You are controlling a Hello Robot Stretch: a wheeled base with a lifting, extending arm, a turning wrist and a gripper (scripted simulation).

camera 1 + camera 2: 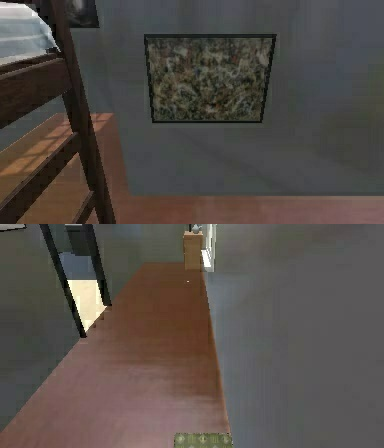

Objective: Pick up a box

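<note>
Far down the wooden floor, against the grey wall, a tan block, possibly the box, is seen and judged light, stiff, best taken across narrow sides; the gripper's state cannot be told.

This is a home, likely a bedroom. In the forward view a dark wooden bed frame with a pale mattress stands at 9 o'clock, and 1 framed picture hangs on the grey wall at 12 o'clock. In the arm side view a reddish wood floor runs to a dark-framed doorway at 10 o'clock and a tan cabinet at 12 o'clock.
</note>
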